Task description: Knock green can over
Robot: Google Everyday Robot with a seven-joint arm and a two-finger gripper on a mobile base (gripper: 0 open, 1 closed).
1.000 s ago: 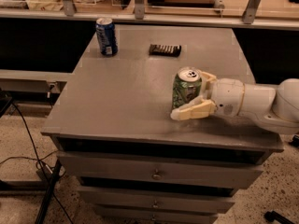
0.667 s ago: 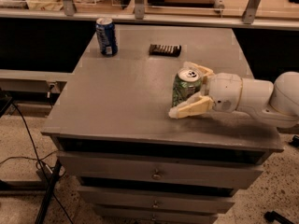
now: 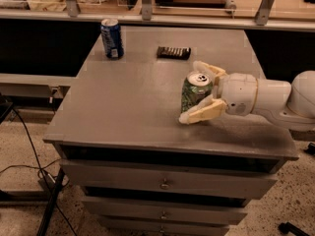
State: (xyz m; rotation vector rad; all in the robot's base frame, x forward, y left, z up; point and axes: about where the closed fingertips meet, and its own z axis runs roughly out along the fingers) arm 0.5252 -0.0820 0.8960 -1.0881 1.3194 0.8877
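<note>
Upright green can (image 3: 197, 91) judged light, slick; flanked from 3 o'clock by spread-open gripper (image 3: 191, 93); best pushed near rim.

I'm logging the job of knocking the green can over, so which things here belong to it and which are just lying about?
Part of the job:
green can, standing on the table
gripper, open, one finger each side of the green can

Just lying about:
blue can, far left corner
dark packet, near the far edge
</note>
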